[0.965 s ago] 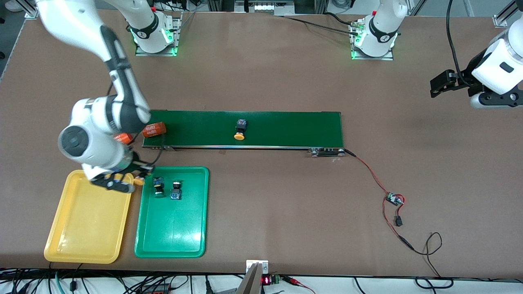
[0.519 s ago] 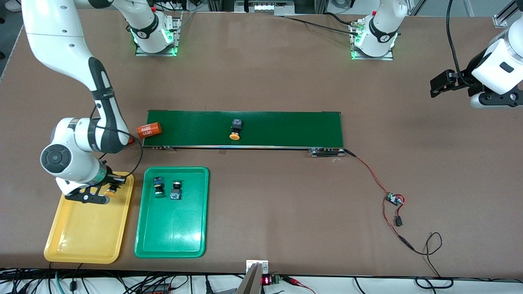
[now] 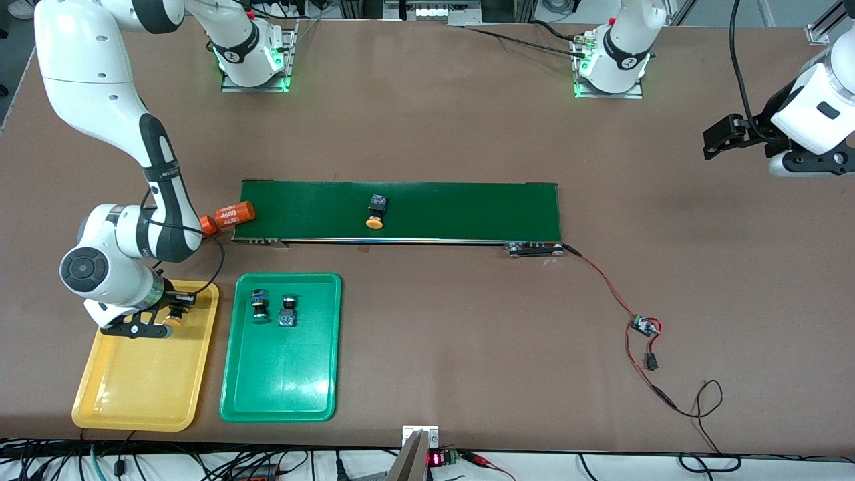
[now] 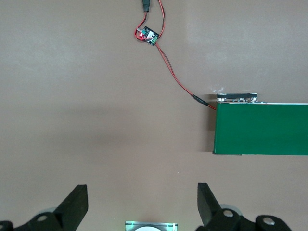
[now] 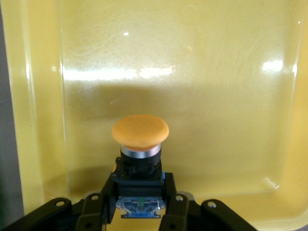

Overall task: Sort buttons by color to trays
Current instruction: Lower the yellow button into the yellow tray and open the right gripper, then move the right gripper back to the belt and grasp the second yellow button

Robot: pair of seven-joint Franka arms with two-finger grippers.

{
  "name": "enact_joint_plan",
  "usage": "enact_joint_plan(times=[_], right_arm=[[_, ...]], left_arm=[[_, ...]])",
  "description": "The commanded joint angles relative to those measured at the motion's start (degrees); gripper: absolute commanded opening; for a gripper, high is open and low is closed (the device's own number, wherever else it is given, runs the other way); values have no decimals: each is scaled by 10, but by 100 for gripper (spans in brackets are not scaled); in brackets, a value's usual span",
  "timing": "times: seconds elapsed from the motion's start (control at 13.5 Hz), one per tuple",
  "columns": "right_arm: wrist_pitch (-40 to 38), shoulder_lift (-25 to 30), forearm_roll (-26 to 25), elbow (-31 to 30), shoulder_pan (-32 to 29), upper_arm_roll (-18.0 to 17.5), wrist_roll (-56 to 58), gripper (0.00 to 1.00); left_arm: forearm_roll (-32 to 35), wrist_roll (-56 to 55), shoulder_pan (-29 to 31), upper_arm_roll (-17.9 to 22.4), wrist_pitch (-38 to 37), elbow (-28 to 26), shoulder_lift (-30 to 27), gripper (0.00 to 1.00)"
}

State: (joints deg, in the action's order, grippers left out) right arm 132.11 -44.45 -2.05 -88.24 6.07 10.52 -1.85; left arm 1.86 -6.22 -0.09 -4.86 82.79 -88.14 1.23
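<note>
Down over the yellow tray (image 3: 133, 391), at its end farther from the front camera: right pincer (image 3: 168, 312), clamped on a yellow-orange button (image 3: 173, 322). Seen from the right wrist view: pincer (image 5: 139, 195) fingers (image 5: 107, 199) pressed to either side of the black-and-blue body, round cap (image 5: 140, 130) pointing away from the wrist along the glossy tray floor (image 5: 192, 72). Cannot tell whether the button rests on the floor or hangs just clear of it. Just beside, toward the left arm's end of the bench: green tray (image 3: 280, 384), carrying two green buttons (image 3: 259, 304) (image 3: 288, 312) side by side in its end farther from the camera, apart from each other. Farther from the camera than both trays: long dark green conveyor belt (image 3: 467, 210), with a second yellow-orange button (image 3: 376, 212) lying on it, cap toward the camera. At the belt's end toward the right arm: orange cylinder (image 3: 234, 214) with white printing, half off the belt edge. Well apart, toward the left arm's end of the bench: left pincer (image 3: 711, 137) waiting over bare bench (image 3: 668, 200), jaws wide apart and holding nothing, as confirmed in the left wrist view (image 4: 142, 195). Nearer the camera than that, on the bench: small circuit board (image 3: 644, 326) on a red-and-black wire (image 3: 604, 284) running to the belt's end.
</note>
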Motion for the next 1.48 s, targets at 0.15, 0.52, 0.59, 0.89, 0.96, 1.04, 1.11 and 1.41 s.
enact_joint_plan(times=[0.15,0.52,0.59,0.89,0.96,1.04,1.11,1.41], right_arm=[[-10,18,-2,15,-10,-12,10,100],[-157,104,32,11,19,-60,-65,100],[-173,112,35,8,44,-62,-87,100],[-179,144,36,-13,156,-61,-175,100],[-180,153,36,-21,182,-61,-214,100],[-180,156,36,-29,207,-61,-260,100],[-180,155,36,-31,230,-61,-304,100],[-180,154,45,-55,280,-62,-406,100]], left_arm=[[-6,13,2,-1,-14,19,8,100],[-6,13,2,-2,-15,19,8,100],[-6,13,2,-1,-15,19,8,100],[-6,13,2,-1,-14,19,8,100],[-6,13,2,-1,-15,19,8,100],[-6,13,2,-1,-14,19,8,100],[-6,13,2,-1,-14,19,8,100],[-6,13,2,-2,-14,19,8,100]])
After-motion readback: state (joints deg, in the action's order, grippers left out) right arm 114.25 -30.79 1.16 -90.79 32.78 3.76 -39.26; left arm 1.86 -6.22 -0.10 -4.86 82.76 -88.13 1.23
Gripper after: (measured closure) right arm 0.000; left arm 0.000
